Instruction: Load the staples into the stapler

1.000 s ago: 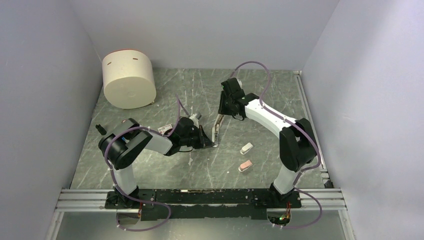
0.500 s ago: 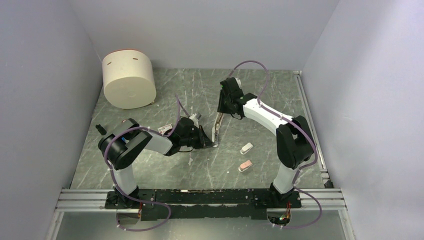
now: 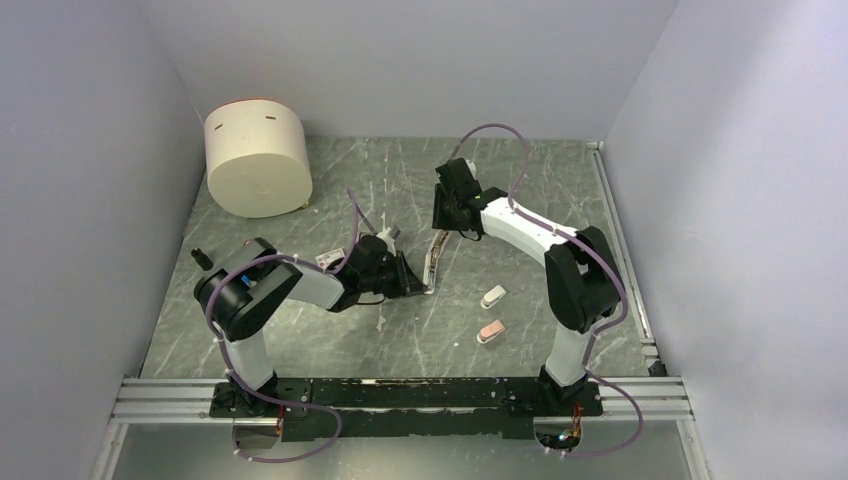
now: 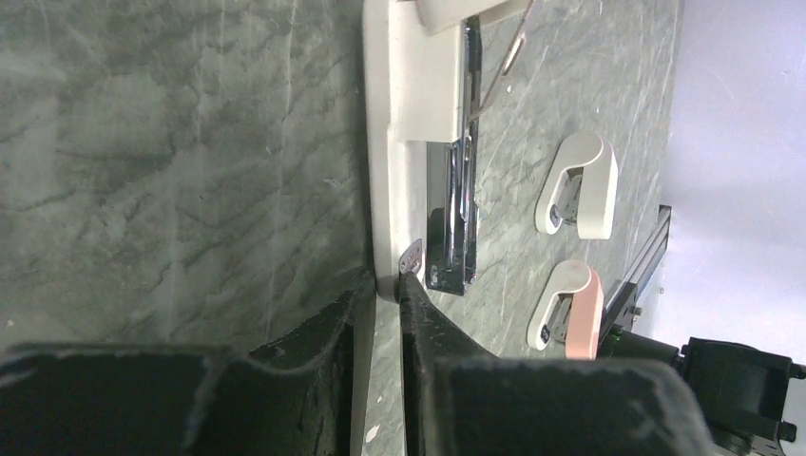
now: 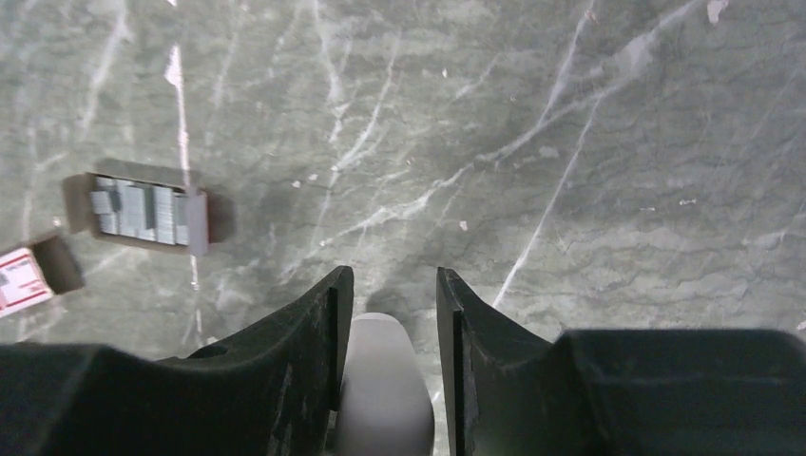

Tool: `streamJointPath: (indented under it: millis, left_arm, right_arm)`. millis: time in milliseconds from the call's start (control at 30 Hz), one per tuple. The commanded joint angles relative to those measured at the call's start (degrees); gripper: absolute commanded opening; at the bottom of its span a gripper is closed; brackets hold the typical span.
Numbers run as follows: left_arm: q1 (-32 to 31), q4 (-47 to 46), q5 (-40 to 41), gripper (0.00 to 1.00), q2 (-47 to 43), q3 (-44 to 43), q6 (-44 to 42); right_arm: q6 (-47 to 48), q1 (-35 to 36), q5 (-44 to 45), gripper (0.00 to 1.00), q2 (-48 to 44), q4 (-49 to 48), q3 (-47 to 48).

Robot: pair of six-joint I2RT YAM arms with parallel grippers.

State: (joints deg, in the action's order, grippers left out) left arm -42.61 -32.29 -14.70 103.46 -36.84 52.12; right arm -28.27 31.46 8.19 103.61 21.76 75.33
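My left jaws, barely parted, sit at the stapler's [image 4: 411, 109] near end. Right jaws straddle its lid, grip unclear. Staples [image 5: 143, 211] lie leftward.

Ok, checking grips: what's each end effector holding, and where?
Right end effector: apparently the stapler, by its rounded far end. Left end effector: at the base's near tip; grip cannot be told.

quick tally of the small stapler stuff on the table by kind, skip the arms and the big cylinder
stapler: 1
white stubby piece: 1
pink stubby piece: 1
staples, one open tray: 1
red-and-white box: 1
total: 5
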Motion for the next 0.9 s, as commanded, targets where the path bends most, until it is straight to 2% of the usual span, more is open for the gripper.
streamJointPath:
  millis: [0,300,500,867]
  left_arm:
    - [0.29,11.17,5.38,0.21,1.62,1.86,-2.47]
    - [0.33,12.20,5.28,0.26,1.09,1.29,-2.46]
    - [0.35,13.03,5.72,0.33,0.45,1.16,-2.43]
    - [0.48,14.80,6.88,0.29,-0.02,0.63,-2.72]
  right_arm:
    - [1.47,0.60,1.93,0.42,1.59,2.84,0.09]
    - [1.07,0.82,1.26,0.45,2.06,3.45,0.76]
    - [0.66,0.84,1.10,0.52,2.80,3.64,1.37]
    - [0.76,0.99,-1.12,0.55,2.22,3.35,2.66]
